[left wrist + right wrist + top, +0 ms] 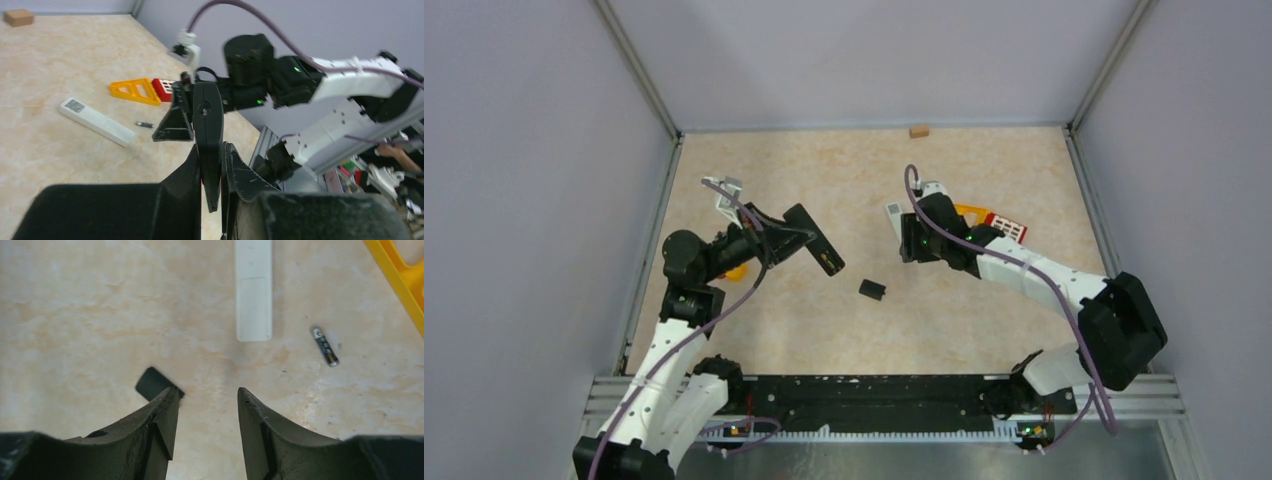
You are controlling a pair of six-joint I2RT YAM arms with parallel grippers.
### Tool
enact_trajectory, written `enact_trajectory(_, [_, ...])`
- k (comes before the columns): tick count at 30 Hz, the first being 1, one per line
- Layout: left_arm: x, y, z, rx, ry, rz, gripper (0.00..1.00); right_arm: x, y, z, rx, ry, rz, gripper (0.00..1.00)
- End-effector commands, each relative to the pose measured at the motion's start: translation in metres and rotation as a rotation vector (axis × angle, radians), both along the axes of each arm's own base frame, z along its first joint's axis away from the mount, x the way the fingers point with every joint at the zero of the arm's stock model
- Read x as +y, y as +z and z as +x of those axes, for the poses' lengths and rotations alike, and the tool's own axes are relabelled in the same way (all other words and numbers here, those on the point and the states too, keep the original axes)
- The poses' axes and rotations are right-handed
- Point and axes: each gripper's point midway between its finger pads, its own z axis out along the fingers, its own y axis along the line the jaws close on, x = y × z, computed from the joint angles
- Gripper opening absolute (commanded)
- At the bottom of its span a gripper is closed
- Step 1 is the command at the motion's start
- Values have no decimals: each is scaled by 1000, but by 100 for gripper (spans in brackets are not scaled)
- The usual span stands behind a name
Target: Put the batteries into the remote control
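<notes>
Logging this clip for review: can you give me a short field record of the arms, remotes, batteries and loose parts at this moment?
left gripper: shut on the black remote, clamped edge-on
right gripper: open, empty, above the table
white remote: flat on the table, just ahead of the right gripper
battery: one in view, lying beside the white remote, not touching it
black cover: loose on the table, by the right gripper's finger
task state: no battery gripped yet

Even, soft overhead light, faint shadows; blurred foreground in both wrist views.
</notes>
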Motion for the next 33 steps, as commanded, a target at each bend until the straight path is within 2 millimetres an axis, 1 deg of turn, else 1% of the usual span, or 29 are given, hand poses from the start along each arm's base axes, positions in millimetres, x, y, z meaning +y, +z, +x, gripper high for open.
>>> enact_trajectory(1, [-8, 18, -43, -217, -196, 42, 0, -30, 0, 27, -18, -103, -85, 51])
enact_trajectory(4, [-9, 25, -55, -260, -241, 33, 0, -45, -20, 36, 7, -116, -136, 56])
enact_trajectory(8, [-10, 27, -63, -279, -276, 37, 0, -55, -42, 45, 29, -64, -169, 58])
enact_trajectory(15, [-10, 31, -67, -287, -290, 41, 0, -64, -59, 65, 43, -8, -216, 58])
enact_trajectory(19, [-10, 33, -66, -283, -291, 43, 0, -62, -72, 69, 82, 40, -250, 55])
enact_trajectory(22, [-10, 35, -63, -271, -278, 41, 0, -53, -73, 73, 94, 77, -233, 49])
enact_trajectory(24, [-10, 37, -61, -265, -271, 36, 0, -52, -72, 77, 88, 78, -233, 47])
enact_trajectory(29, [-10, 40, -58, -259, -264, 29, 0, -54, -75, 89, 84, 61, -269, 44])
enact_trajectory(33, [-10, 40, -58, -251, -267, 31, 0, -57, -81, 88, 128, 49, -300, 39])
